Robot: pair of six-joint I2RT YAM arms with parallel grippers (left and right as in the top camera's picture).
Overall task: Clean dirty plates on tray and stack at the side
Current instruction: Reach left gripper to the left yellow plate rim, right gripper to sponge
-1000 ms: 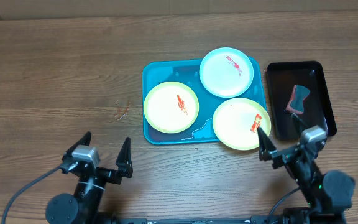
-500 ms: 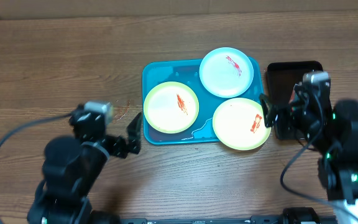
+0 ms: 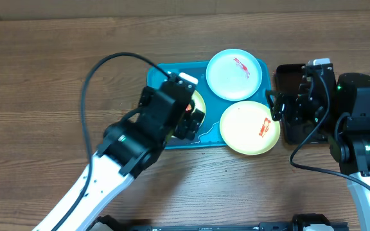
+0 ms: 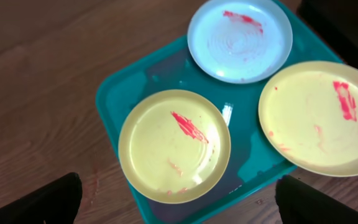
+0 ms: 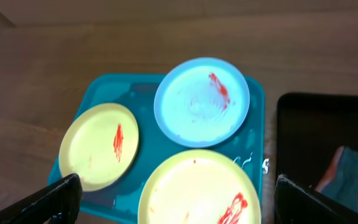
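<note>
Left wrist: left claw (image 4: 179, 186) spread wide over tray (image 4: 160, 71).
Smeared yellow plate (image 4: 174, 146) sits below, centred between fingertips (right claw (image 5: 178, 184) likewise spread).

I can't find any words, numbers or signs to read in any view. The red marks on the dirty plates (image 3: 234, 74) are only smears, not letters. The tray (image 3: 158, 80) is plain teal.
</note>
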